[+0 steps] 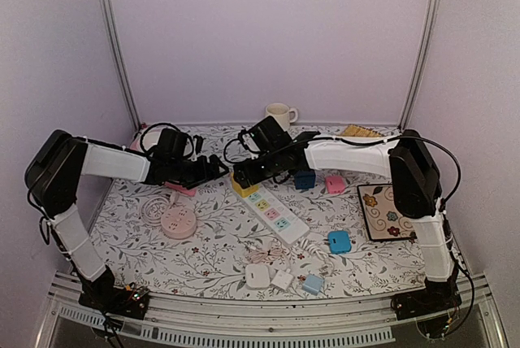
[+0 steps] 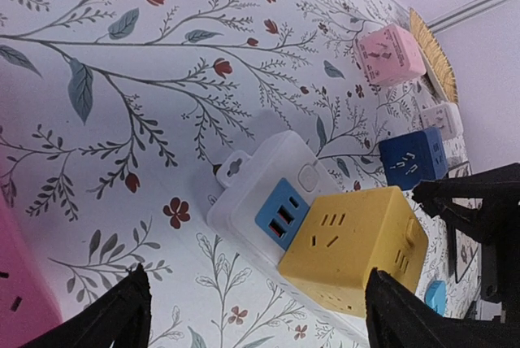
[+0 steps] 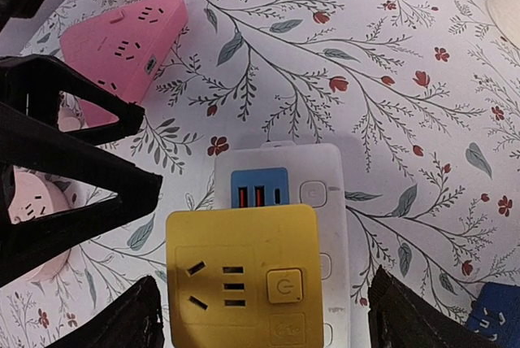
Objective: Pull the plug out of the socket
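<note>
A yellow cube plug (image 1: 242,186) sits plugged into the far end of a white power strip (image 1: 280,219). Both grippers hover close above it: my left gripper (image 1: 222,168) from the left, my right gripper (image 1: 241,171) from the right. In the left wrist view the left gripper (image 2: 256,319) is open, with the cube (image 2: 353,246) and the strip (image 2: 260,193) ahead between its fingers (image 2: 106,315). In the right wrist view the right gripper (image 3: 272,324) is open wide, its left finger right beside the cube (image 3: 240,275) and a clear gap only on the right.
A pink triangular socket (image 3: 122,39) and a round pink socket (image 1: 178,222) lie to the left. A dark blue cube (image 1: 305,179) and a pink cube (image 1: 335,184) stand right of the strip. A mug (image 1: 279,114), a patterned coaster (image 1: 383,211) and small adapters (image 1: 339,241) are around.
</note>
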